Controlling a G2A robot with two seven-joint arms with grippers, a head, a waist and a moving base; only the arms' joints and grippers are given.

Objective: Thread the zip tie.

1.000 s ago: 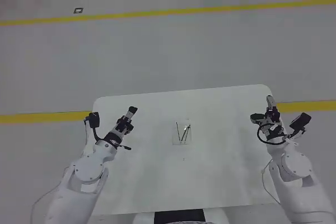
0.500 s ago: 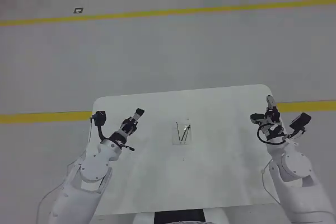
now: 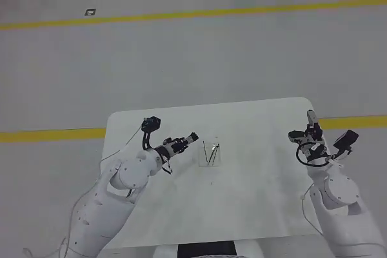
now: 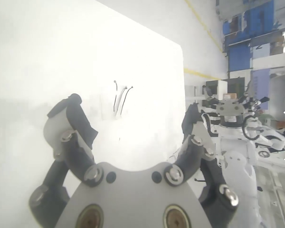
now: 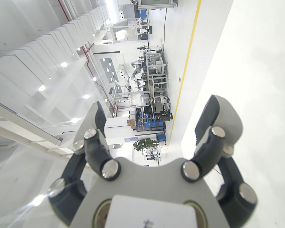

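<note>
The left gripper point(image 4: 133, 112) hovers high over the table point(image 3: 258, 193) with its jaws spread wide and nothing between them, pointing at the zip ties point(image 4: 120, 97) just ahead of it. The right gripper point(image 5: 156, 110) hangs near the table's right edge, well apart from them, also wide open and empty.

The zip ties lie near the middle of the table, a few thin black strands close together and partly crossing. They look very light, springy and smooth, so a strand would likely bend or slide away under a loose pinch. A firm hold on the strap close to its small head seems best, leaving the pointed tail free for threading.

How many strands there are is hard to tell where they overlap. A faint pale rectangle point(image 3: 202, 161) surrounds them; whether it is a clear tray or a flat sheet cannot be made out. The slots in the heads are too small to see.
</note>
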